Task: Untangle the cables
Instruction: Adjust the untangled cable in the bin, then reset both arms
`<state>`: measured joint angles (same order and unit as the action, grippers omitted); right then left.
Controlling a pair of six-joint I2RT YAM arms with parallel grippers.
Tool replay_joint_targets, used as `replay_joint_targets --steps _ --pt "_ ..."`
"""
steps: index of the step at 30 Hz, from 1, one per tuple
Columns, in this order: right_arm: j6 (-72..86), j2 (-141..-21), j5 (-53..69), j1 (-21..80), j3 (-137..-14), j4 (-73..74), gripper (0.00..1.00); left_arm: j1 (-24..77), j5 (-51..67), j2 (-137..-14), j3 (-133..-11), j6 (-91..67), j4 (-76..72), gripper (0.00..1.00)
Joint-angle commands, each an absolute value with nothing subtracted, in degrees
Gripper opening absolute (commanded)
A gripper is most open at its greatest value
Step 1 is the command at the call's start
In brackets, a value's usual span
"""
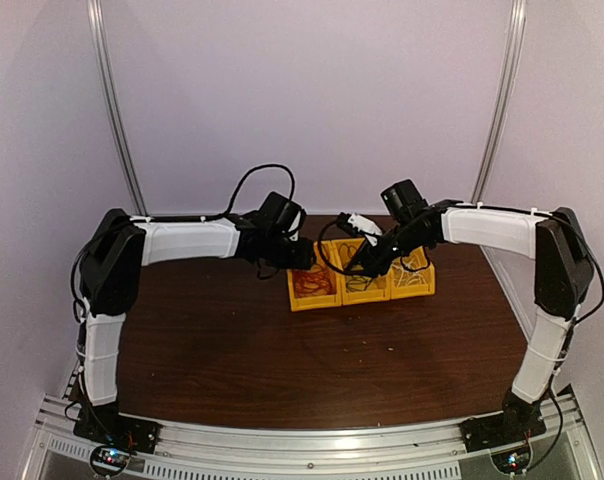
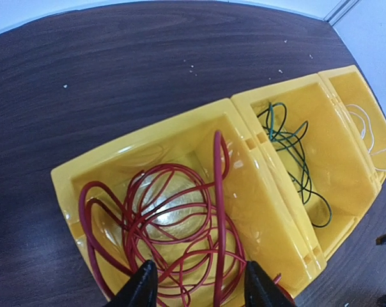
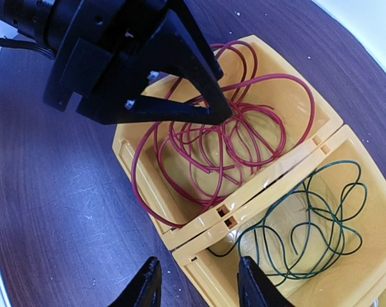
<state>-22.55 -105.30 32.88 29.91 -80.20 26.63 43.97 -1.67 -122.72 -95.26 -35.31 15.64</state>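
**Hovering Over Three Bins, Both Pincers Wide**

Looking down on three yellow bins standing side by side on the dark bench [image 2: 116, 77], taking the middle bin [image 2: 337, 147] as the mark. Finding the red cable [image 2: 218, 192] lying in many loose loops in the left-hand bin [image 2: 110, 166], which is touching the middle bin, with one strand rising upright out of the coil. Finding the dark cable [image 2: 286, 137] curling loosely inside the middle bin itself. Finding the white cable [image 1: 412, 277] resting in the right-hand bin [image 2: 353, 86], also touching the middle bin and only partly showing. Hanging the left pincer [image 2: 199, 284] wide above the left-hand bin, just beside the middle bin, with the upright red strand passing between its fingers unclamped. Hanging the right pincer [image 3: 196, 284] wide too, gripping nothing, poised over the near end of the seam joining the middle bin to the left-hand bin.
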Motion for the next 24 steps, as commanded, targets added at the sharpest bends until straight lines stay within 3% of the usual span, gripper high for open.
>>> replay_joint_targets --steps 1,8,11,12,13,15,19,24 --pt "-23.3 -102.2 32.2 28.2 -83.4 30.3 0.42 43.8 -3.7 -117.6 -95.1 -33.1 18.7 0.52" --pt "-21.5 -97.3 31.8 22.8 -86.1 31.6 0.44 43.0 -5.9 -107.3 -88.6 -27.8 17.9 0.57" --pt "-15.6 -94.9 30.5 18.0 -87.5 28.2 0.62 42.5 -9.6 -101.9 -85.0 -17.6 15.0 0.63" --pt "-14.5 -94.1 30.4 16.4 -88.2 27.5 0.73 42.2 -12.9 -100.3 -84.2 -15.0 15.1 0.69" --pt "-13.8 -93.3 30.2 14.7 -88.7 26.6 0.79 41.6 -15.5 -99.0 -83.6 -12.9 15.1 0.75" --pt "-12.6 -90.8 31.8 11.7 -88.6 23.9 0.99 39.3 -16.3 -96.6 -83.3 -9.6 15.1 0.79" --pt "-6.2 -84.0 21.9 10.5 -80.8 13.1 1.0 34.7 -14.3 -93.0 -82.0 -8.7 14.4 0.82" --pt "-4.1 -82.1 23.1 10.5 -74.1 8.1 1.0 34.6 -10.7 -92.0 -77.8 -15.2 11.5 0.82"
